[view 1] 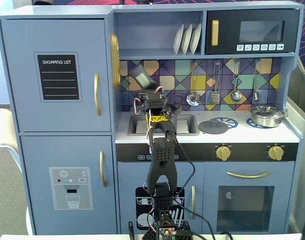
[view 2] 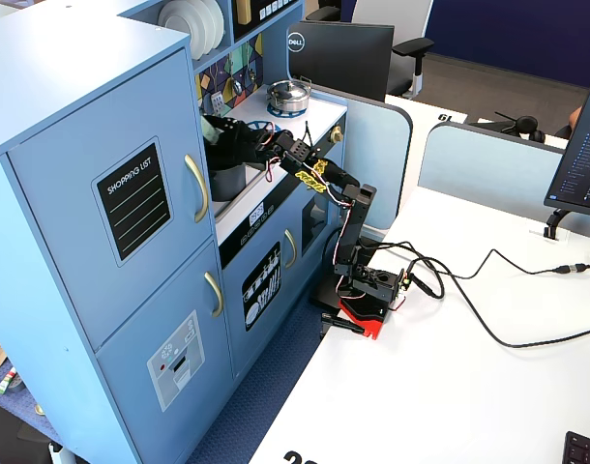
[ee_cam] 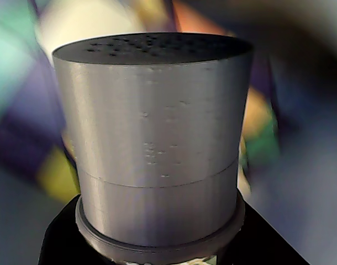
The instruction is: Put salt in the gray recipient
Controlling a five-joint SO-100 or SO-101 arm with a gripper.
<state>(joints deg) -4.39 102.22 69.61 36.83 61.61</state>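
Jaws clamped on salt (ee_cam: 154, 143), tilted above gray recipient (view 2: 227, 180), w/ backsplash (view 1: 202, 80) close behind.

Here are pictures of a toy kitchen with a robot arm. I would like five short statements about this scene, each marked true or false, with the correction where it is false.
1. The salt fills most of the wrist view, perforated cap toward the top. True.
2. The gripper is held above the sink in a fixed view. True.
3. The steel pan sits in the sink. False: it sits on the right side of the counter.
4. The flat gray lid lies on the counter beside the sink. True.
5. The microwave is below the oven knobs. False: it is at the top right, above the hanging utensils.
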